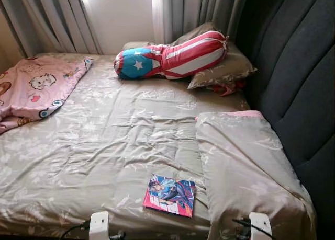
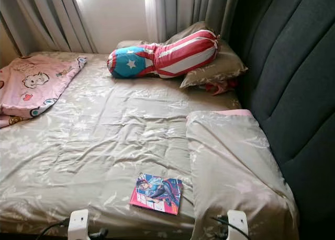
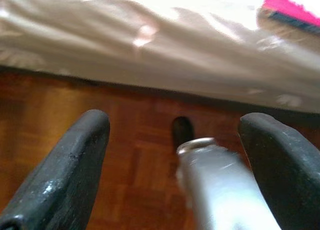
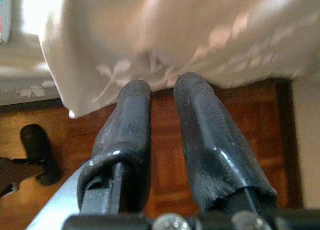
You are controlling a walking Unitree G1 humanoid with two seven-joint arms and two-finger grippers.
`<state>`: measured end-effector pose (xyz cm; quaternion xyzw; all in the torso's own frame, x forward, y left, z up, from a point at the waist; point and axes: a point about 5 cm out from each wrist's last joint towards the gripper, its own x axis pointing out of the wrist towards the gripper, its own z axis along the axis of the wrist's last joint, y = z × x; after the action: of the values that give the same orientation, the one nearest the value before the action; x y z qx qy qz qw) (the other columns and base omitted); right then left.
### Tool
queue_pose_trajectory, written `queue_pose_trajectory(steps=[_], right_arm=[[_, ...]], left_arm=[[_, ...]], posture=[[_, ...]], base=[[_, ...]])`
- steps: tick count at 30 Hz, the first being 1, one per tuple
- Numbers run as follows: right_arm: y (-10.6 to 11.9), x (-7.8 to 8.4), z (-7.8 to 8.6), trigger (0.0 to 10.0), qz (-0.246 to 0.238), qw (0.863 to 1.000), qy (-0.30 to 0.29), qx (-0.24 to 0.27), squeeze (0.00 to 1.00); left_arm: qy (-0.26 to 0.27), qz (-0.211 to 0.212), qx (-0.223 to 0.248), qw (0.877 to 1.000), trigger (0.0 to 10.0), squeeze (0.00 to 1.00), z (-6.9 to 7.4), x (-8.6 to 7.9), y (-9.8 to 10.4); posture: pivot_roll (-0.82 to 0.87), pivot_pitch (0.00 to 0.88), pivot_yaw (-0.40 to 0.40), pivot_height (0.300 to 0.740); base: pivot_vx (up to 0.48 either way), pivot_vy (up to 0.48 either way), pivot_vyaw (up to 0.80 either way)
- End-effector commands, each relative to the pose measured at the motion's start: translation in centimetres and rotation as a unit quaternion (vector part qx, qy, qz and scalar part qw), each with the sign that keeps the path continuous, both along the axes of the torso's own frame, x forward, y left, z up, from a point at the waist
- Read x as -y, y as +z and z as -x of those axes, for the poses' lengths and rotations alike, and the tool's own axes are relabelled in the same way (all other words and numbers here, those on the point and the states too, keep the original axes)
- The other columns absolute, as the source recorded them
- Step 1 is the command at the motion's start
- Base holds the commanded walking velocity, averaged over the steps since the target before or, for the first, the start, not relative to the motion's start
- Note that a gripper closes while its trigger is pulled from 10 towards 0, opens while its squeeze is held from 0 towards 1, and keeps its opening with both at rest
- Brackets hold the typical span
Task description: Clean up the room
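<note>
near the front edge of the bed (image 1: 104, 146) lies a book (image 1: 169, 195): thin, light, probably floppy; best pinched at its free edge. left gripper (image 3: 175, 140) fingers spread, right gripper (image 4: 162, 97) fingers nearly closed, empty.

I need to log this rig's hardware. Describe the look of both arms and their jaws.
Left gripper: two long, rounded matte-black fingers, slightly scuffed. Right gripper: the same black fingers, glossier near the base, on a dark bracket with screws. From the head views, white wrist housings with thin black cables show at the picture's lower edge.
</note>
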<state>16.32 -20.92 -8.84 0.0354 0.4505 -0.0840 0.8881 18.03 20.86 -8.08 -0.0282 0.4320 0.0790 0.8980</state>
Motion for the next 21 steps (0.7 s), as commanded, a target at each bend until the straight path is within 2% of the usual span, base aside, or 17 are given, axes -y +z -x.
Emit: queue_pose_trajectory(steps=[1,8,13,16,18,21], right_arm=[[-0.3,-0.2,0.6,10.0,-0.006,1.0,-0.011,-0.014,0.0],[-0.6,0.1,1.3,10.0,-0.009,0.999,-0.032,-0.018,0.0],[-0.7,0.3,1.8,10.0,-0.01,0.999,-0.032,-0.02,0.0],[-0.8,0.6,2.2,10.0,-0.008,0.999,-0.031,-0.024,0.0],[-0.9,0.8,2.6,10.0,-0.007,0.999,-0.028,-0.029,0.0],[-0.9,1.0,2.9,10.0,-0.006,0.999,-0.032,-0.031,0.0]], left_arm=[[0.005,-0.003,-0.012,1.0,10.0,0.0,0.5,-0.5,-0.2],[-0.002,-0.006,0.0,1.0,10.0,0.0,-1.3,0.5,0.5],[-0.01,-0.003,0.007,1.0,10.0,0.0,-1.5,0.5,0.6],[0.003,0.002,-0.001,1.0,10.0,0.0,-0.3,-0.3,0.2],[0.003,0.002,-0.019,1.0,10.0,0.0,1.1,-1.0,-0.4],[0.003,0.001,-0.036,0.999,10.0,0.0,2.4,-1.7,-0.8]], posture=[[-0.12,0.0,0.039,0.74],[-0.1,0.0,0.054,0.74],[-0.08,0.0,0.035,0.74],[-0.08,0.0,0.03,0.74],[-0.09,0.0,0.033,0.74],[-0.09,0.0,0.04,0.74]], base=[[0.0,0.0,0.0],[0.0,0.0,0.0],[0.0,0.0,0.0],[0.0,0.0,0.0],[0.0,0.262,0.0],[0.0,0.285,0.0]])
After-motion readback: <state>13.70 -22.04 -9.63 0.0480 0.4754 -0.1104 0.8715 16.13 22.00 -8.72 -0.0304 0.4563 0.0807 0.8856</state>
